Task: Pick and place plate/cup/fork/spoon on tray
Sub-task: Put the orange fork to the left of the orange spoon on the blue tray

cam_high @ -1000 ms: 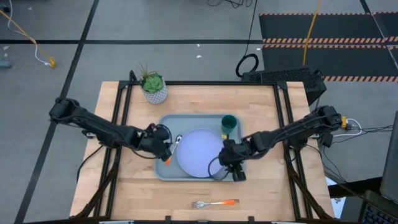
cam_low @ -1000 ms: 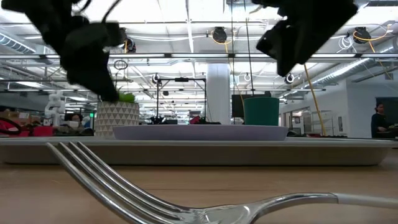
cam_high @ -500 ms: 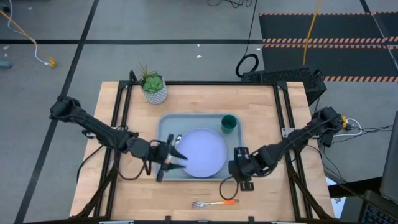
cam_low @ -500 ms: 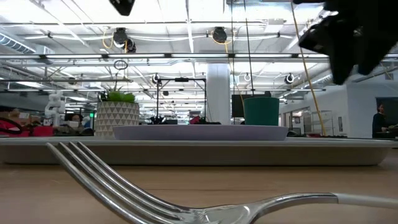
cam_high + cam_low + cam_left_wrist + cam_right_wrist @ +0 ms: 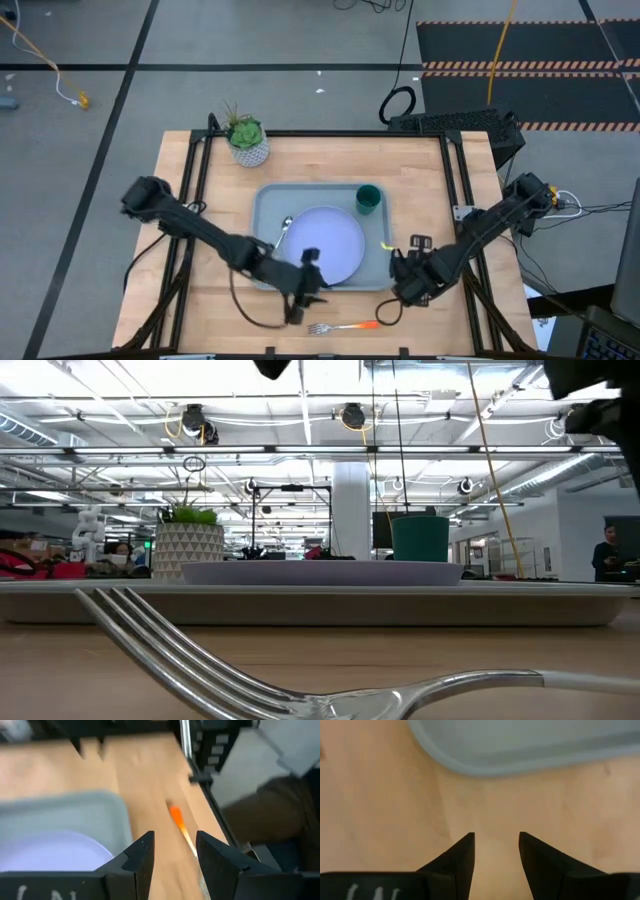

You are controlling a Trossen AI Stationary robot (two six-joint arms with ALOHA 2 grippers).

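tray: we are seeing the tray [image 5: 262, 205] in the middle of the table [image 5: 420, 180], already carrying three of the four things.
plate: the plate [image 5: 325, 245] is lying flat in the tray.
cup: the cup [image 5: 368, 198] is standing upright in the tray corner, just beside the plate.
spoon: the spoon [image 5: 282, 232] is lying in the tray, next to the plate edge.
fork: the fork [image 5: 345, 327] is lying alone on the bare table, outside the tray, near the front edge.
left tool: the left tool [image 5: 300, 308] is hanging just beside the fork tines; its fingers [image 5: 142, 857] are standing apart and holding nothing.
right tool: the right tool [image 5: 408, 290] is waiting over bare wood beside the tray, also parted and empty.
how the fork is handling: we are judging it light, stiff and thin, lying almost flush on the wood, with smooth slippery metal.
where to hold: we are thinking the orange handle, across its narrow width, is giving the better grip.
risk: the fork is maybe sliding or turning if the tips are closing too high.
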